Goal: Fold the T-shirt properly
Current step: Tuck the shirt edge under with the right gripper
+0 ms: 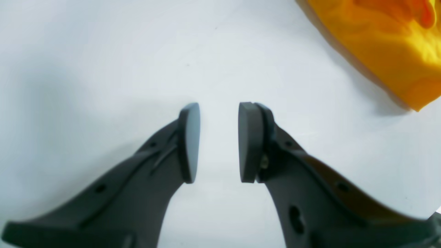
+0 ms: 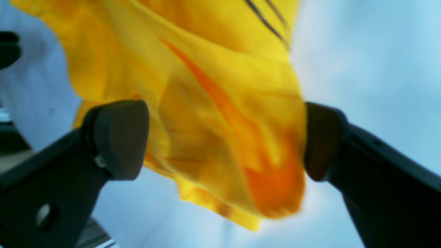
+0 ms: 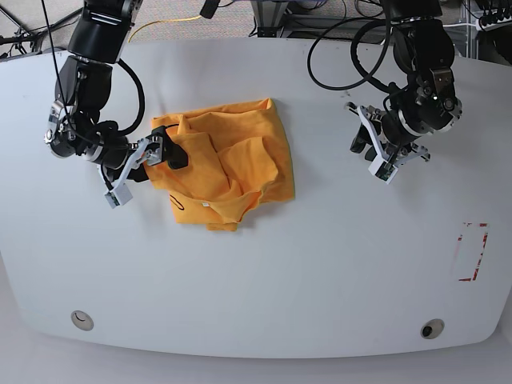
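The orange-yellow T-shirt lies crumpled left of the table's centre, with its small white tag near the front edge. My right gripper is at the shirt's left edge. In the right wrist view this gripper is open wide, with a raised fold of the shirt hanging between its fingers; black lettering shows at the top. My left gripper hovers to the right of the shirt, apart from it. In the left wrist view it is open and empty, with the shirt's corner at the upper right.
The white table has a red-outlined rectangle near its right edge and two round holes near the front. Cables run behind the far edge.
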Motion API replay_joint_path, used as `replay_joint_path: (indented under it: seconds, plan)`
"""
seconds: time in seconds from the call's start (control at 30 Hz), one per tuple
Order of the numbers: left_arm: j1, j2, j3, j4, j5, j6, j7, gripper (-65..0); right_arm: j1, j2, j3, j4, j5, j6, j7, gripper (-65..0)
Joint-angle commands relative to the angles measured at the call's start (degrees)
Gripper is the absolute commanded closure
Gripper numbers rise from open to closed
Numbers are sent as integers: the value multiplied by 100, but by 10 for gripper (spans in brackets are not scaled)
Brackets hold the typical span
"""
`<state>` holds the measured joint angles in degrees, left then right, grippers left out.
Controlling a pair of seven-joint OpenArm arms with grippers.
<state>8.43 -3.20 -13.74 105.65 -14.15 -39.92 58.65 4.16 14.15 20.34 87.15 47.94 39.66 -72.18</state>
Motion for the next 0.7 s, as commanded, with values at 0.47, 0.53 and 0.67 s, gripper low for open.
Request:
replay_joint_path:
  seconds: [0.47,0.53,0.67]
  plan:
    - [23,-53,-20,95,-22,-8,-103,-172,-931,-567,-1370,1364,1223,34,-250,-650]
    - [32,-141,-2,95,-31,-8,-103,-172,-992,-549,-1730,1337,1223,34,-109,-650]
    - [23,-176,-11,95,-31,-8,-103,-172,-1063,-523,-2021,1750,1223,34,-48,-650]
